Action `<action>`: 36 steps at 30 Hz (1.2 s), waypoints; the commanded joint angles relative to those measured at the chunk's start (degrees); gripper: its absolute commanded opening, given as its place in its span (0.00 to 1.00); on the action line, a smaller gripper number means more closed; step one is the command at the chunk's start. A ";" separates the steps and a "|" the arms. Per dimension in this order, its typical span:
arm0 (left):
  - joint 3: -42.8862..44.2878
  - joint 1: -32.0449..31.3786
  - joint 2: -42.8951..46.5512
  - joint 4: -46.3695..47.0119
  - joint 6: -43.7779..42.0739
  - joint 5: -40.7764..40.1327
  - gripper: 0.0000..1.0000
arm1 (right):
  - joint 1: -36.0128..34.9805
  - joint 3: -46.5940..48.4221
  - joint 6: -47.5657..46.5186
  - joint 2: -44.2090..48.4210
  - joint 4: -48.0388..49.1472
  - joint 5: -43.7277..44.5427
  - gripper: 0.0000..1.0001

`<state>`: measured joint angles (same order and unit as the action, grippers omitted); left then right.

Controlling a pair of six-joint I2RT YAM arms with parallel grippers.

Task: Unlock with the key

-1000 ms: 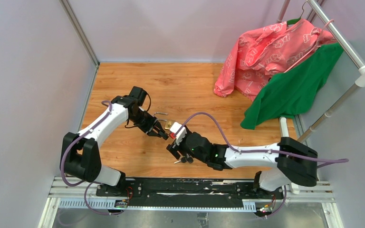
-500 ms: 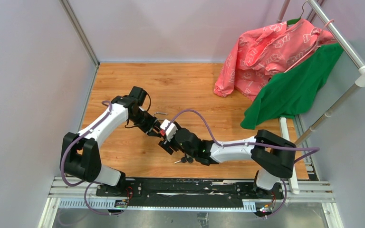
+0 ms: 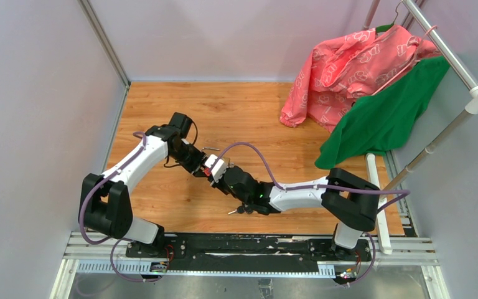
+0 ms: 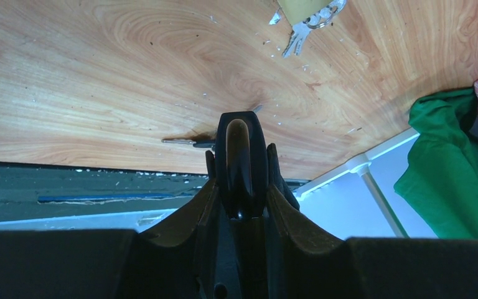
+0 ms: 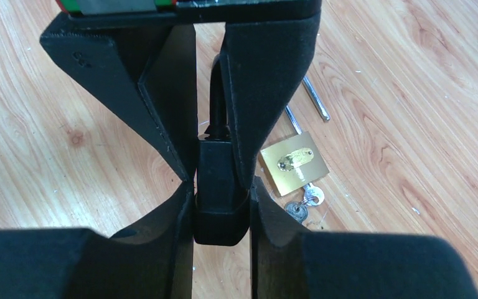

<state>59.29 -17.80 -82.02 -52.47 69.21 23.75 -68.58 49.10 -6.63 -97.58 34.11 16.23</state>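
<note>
My left gripper [image 3: 200, 166] and right gripper [image 3: 213, 169] meet tip to tip over the wooden table's middle. Both are shut on the same black-headed key. In the right wrist view its black head [image 5: 221, 212] sits between my right gripper [image 5: 221, 187], and the left gripper's fingers [image 5: 267, 75] pinch it from above. In the left wrist view it fills my left gripper [image 4: 241, 156]. A brass padlock [image 5: 294, 163] lies flat on the table just beyond, shackle [image 5: 316, 99] open, a small key bunch [image 5: 303, 202] at its base. The padlock also shows in the left wrist view [image 4: 295, 7].
Another black-headed key [image 3: 241, 210] lies near the table's front edge, also in the left wrist view [image 4: 183, 142]. A pink garment [image 3: 348, 68] and a green garment [image 3: 386, 112] hang from a white rack [image 3: 448, 56] at the back right. Grey walls stand left and behind.
My right gripper has moved left to meet the left gripper and now covers the padlock in the top view. The left arm has hardly moved.
</note>
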 commanded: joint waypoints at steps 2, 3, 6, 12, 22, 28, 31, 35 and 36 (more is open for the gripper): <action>2.83 -0.38 2.64 -0.18 -4.71 -1.19 0.19 | 0.46 2.46 1.65 0.72 -4.48 6.05 0.00; 3.11 -0.39 3.73 -0.11 -5.03 -2.70 0.30 | 0.53 2.34 2.16 1.52 -5.25 7.12 0.00; 4.19 -0.39 7.18 0.80 -6.35 -6.11 0.67 | 0.95 1.38 4.86 4.42 -10.00 10.58 0.00; 4.97 -0.50 9.61 3.84 -12.77 -8.17 1.00 | 6.64 0.08 14.97 10.32 -21.26 13.81 0.00; 5.84 -15.39 7.72 5.35 -27.05 -28.31 0.96 | 18.32 3.28 27.34 10.44 -36.96 12.35 0.00; 4.53 -26.09 7.89 7.32 -33.53 -39.70 0.95 | 23.38 1.75 31.69 7.47 -37.66 7.14 0.00; 2.52 -28.72 9.00 10.34 -36.49 -40.08 0.93 | 24.49 0.03 33.10 7.25 -36.70 6.20 0.00; -0.66 -29.61 10.69 15.14 -38.85 -35.24 0.84 | 25.35 -2.17 33.93 7.74 -35.56 5.48 0.00; -1.61 -29.77 11.14 16.52 -39.47 -34.10 0.82 | 25.53 -2.55 34.06 7.75 -35.42 5.15 0.00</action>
<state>60.58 -46.89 -73.19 -42.00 34.17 -11.55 -44.07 48.34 24.80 -90.52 -3.25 22.39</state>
